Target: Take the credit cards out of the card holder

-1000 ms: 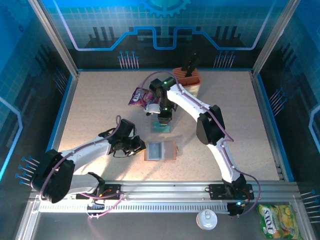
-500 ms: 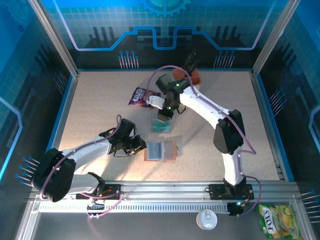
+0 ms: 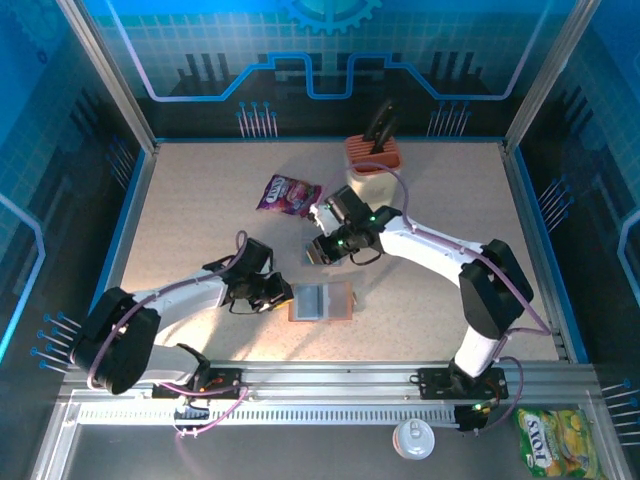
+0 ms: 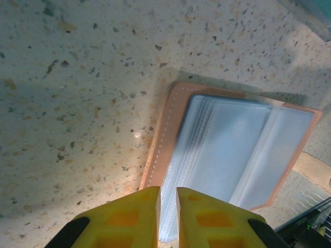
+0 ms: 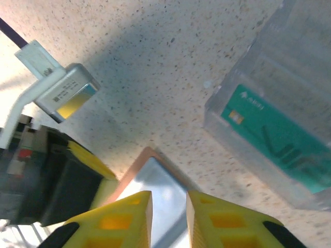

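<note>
Speckled tabletop (image 3: 200, 220) around card holder (image 3: 322, 301), left gripper (image 4: 166, 206) part open over edge

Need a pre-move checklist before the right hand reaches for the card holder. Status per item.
1. Card holder lying open and flat: ok.
2. Left hand at its edge, firm hold: no.
3. Right hand empty: ok.
4. Teal card lying apart from the holder: ok.
5. Cards left in the holder's sleeves: cannot tell.
6. Snack packet and knife block away from both hands: ok.
</note>
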`<move>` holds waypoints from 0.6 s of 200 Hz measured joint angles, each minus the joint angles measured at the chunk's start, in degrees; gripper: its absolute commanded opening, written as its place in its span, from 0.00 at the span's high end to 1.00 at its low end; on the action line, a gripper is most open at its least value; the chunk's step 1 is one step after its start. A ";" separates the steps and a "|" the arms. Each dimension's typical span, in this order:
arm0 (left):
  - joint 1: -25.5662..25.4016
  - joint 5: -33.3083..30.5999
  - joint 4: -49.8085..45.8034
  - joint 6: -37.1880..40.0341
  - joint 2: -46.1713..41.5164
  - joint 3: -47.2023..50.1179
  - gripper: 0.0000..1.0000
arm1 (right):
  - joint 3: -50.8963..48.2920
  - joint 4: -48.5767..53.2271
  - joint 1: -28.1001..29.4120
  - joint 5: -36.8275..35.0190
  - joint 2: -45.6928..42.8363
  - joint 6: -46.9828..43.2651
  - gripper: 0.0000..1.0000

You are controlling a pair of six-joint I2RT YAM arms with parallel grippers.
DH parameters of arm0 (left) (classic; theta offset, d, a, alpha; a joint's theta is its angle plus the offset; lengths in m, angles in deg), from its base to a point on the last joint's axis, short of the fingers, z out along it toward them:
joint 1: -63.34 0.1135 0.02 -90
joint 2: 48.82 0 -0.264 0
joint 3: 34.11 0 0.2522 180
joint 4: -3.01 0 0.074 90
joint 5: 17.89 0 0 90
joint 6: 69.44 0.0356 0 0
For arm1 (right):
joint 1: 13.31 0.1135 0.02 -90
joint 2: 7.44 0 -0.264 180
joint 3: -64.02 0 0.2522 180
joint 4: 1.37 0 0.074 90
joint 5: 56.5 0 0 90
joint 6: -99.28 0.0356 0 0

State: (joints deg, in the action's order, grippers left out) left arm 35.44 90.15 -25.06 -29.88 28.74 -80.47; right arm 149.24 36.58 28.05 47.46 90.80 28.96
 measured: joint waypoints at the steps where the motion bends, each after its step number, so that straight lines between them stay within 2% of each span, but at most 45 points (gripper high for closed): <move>1: 0.00 0.00 0.00 -0.02 0.02 0.00 0.83 | -0.31 -0.42 0.07 0.11 -0.11 0.63 0.77; 56: 0.00 1.03 0.55 0.00 0.24 -0.02 0.86 | -7.19 -7.13 2.16 4.02 -1.16 16.22 0.77; 120: 0.00 1.29 1.42 -0.02 1.05 -0.02 0.90 | -13.29 -9.57 2.95 6.58 -2.21 23.67 0.74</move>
State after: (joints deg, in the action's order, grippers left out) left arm 35.44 91.44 -23.64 -29.90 29.79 -80.49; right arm 135.95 27.00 31.00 54.04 88.59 52.63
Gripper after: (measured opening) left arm 0.102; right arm 0.259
